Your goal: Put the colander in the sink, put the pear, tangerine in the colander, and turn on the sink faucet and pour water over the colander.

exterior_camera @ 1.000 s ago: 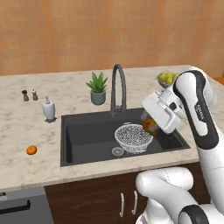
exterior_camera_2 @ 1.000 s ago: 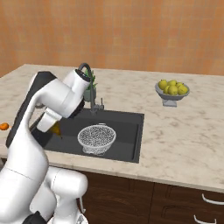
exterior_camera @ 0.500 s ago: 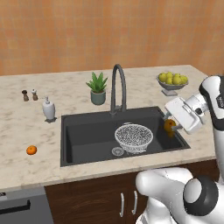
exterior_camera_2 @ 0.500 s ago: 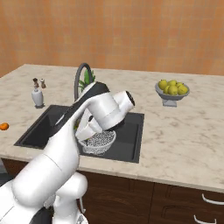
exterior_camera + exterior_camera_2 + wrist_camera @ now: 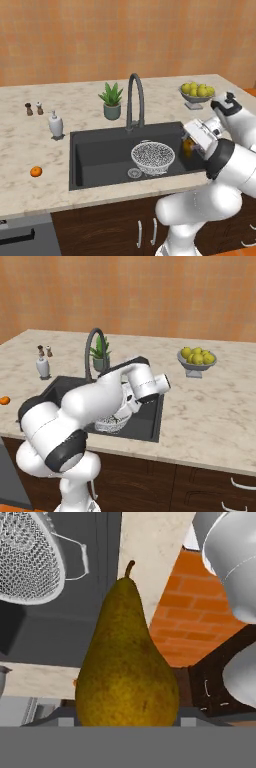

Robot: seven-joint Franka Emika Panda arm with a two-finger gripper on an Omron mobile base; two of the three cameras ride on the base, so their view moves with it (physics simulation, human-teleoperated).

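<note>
The yellow-brown pear (image 5: 127,662) stands stem-up right in front of the hand camera, and my gripper (image 5: 189,146) is shut on it. The pear (image 5: 187,147) hangs over the right end of the dark sink (image 5: 97,157), just right of the colander. The wire-mesh colander (image 5: 152,156) sits in the basin beside the drain; the hand view has the colander (image 5: 27,557) at upper left. On the counter left of the sink lies the tangerine (image 5: 36,171). The gooseneck faucet (image 5: 135,100) arches over the basin's back edge, with no water showing.
A grey footed bowl of yellow-green fruit (image 5: 196,92) stands on the counter at the back right. A potted plant (image 5: 112,100), a white soap dispenser (image 5: 56,125) and two small shakers (image 5: 33,108) line the back left. My arm's white body blocks most of the sink (image 5: 152,418) in the right base view.
The arm has swung and turned, carrying the pear a little right and down, from beside the colander's rim to the sink's right end. Colander and tangerine have not moved.
</note>
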